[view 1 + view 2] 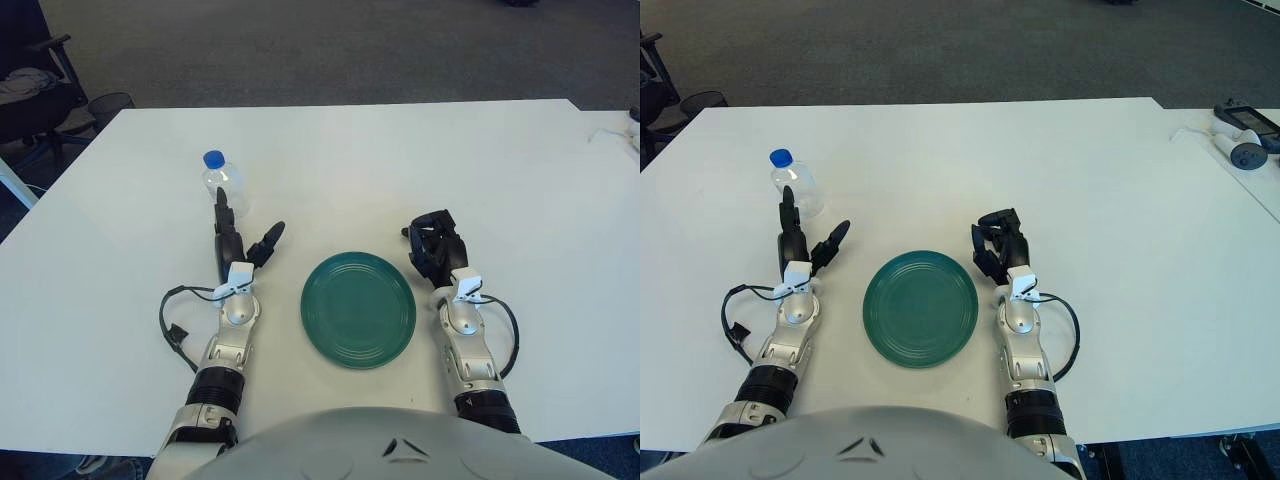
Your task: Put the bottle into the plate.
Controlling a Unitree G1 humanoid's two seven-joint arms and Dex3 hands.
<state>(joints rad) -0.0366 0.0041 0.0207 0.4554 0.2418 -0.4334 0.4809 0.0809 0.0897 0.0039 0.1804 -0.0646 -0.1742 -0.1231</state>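
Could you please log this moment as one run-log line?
phase: reach | left hand: open, just short of bottle | right hand: curled, right of plate | bottle: upright on table, not grasped

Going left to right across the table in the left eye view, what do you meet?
Bottle → left hand, fingers spread, just in front of the bottle → green plate → right hand, fingers curled, beside the plate's right edge.
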